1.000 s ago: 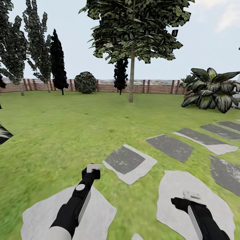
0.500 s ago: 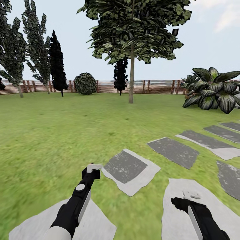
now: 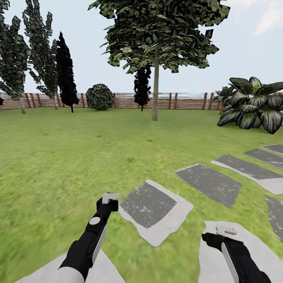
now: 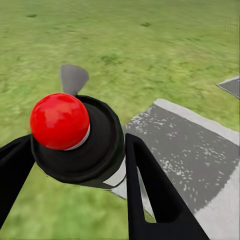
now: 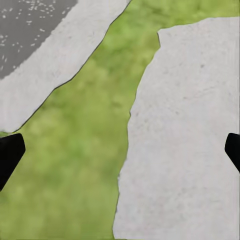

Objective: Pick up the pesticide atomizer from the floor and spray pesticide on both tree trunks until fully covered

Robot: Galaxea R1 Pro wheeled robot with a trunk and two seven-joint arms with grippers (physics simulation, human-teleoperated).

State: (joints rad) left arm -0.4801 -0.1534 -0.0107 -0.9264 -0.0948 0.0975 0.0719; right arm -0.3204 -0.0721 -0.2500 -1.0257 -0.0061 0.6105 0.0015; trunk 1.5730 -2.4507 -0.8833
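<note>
left wrist view, left gripper (image 4: 75, 165) clamping pesticide atomizer (image 4: 75, 137), over lawn (image 4: 150, 45)

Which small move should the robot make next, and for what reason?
Probably keep driving straight toward the tree trunk. The left gripper holds the pesticide atomizer, but the trunk stands far off near the fence, with wide lawn between, likely too far to spray.

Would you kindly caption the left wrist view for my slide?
Left gripper clasping the red-capped pesticide atomizer above lawn and a paving stone.
</note>
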